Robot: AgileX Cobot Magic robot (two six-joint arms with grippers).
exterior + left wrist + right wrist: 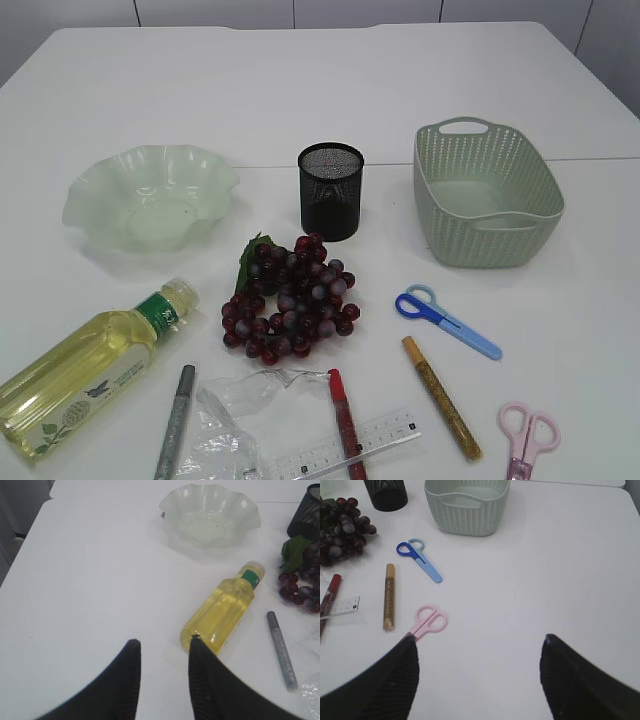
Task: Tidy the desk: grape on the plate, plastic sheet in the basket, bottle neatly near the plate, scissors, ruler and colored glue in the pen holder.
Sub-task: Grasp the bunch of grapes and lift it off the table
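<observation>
A dark grape bunch (291, 310) lies mid-table, in front of the black mesh pen holder (331, 190). The pale green wavy plate (150, 196) sits at the left and the green basket (485, 192) at the right. A yellow bottle (90, 364) lies on its side front left. Along the front lie a crumpled plastic sheet (238, 415), a clear ruler (350, 448), silver (174, 425), red (346, 422) and gold (441, 396) glue pens, blue scissors (446, 320) and pink scissors (526, 440). My left gripper (162, 647) is open beside the bottle's base (222, 610). My right gripper (480, 645) is open right of the pink scissors (427, 621).
The table's left edge shows in the left wrist view (30, 535) and a table seam (600, 159) runs behind the basket. Neither arm shows in the exterior view.
</observation>
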